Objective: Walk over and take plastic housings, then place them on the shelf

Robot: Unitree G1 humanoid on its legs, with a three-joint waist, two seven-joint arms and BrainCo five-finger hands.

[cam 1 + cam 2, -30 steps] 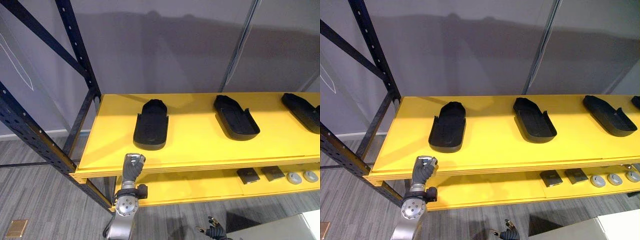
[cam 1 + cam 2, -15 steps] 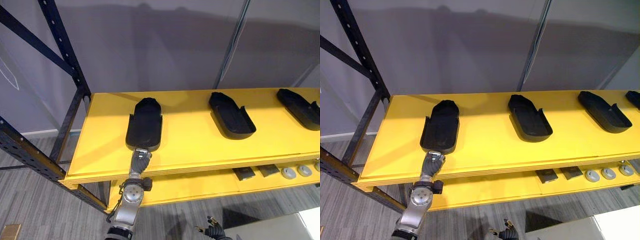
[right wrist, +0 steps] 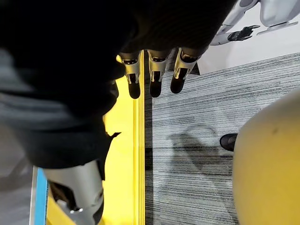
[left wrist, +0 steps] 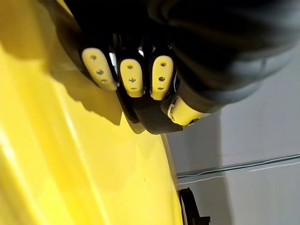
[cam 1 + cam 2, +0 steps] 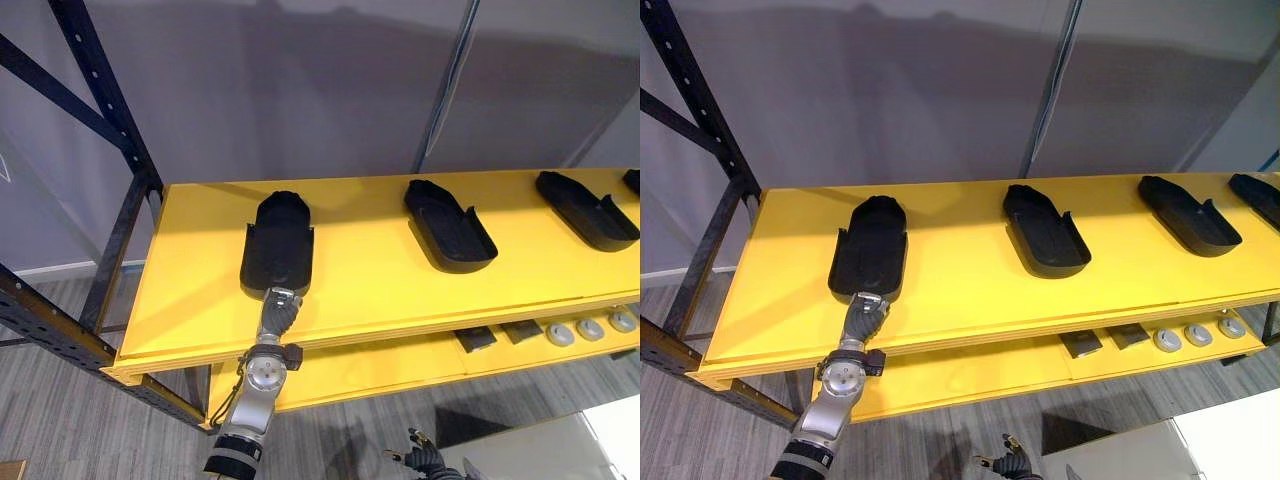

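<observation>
Four long black plastic housings lie on the yellow shelf board [image 5: 380, 280]. The leftmost housing [image 5: 278, 240] is near the board's left end, the second housing [image 5: 450, 225] is at mid-board, and the third housing [image 5: 585, 210] is toward the right end. The fourth housing [image 5: 1258, 198] is cut off at the right.

My left hand [image 5: 279, 312] reaches over the board's front edge. Its fingers are curled, with the tips at the near end of the leftmost housing, and it clasps nothing. My right hand [image 5: 1011, 464] hangs below the board's front, its fingers [image 3: 153, 75] loose and empty.

My read is that placing hasn't started. What's next is taking hold of the leftmost housing with the left hand. I can't say whether more housings wait elsewhere.

In the left wrist view the dark cover hides much of the housing, so I can't confirm actual contact. The small grey and dark parts [image 5: 560, 335] beneath the board are too small to identify.
</observation>
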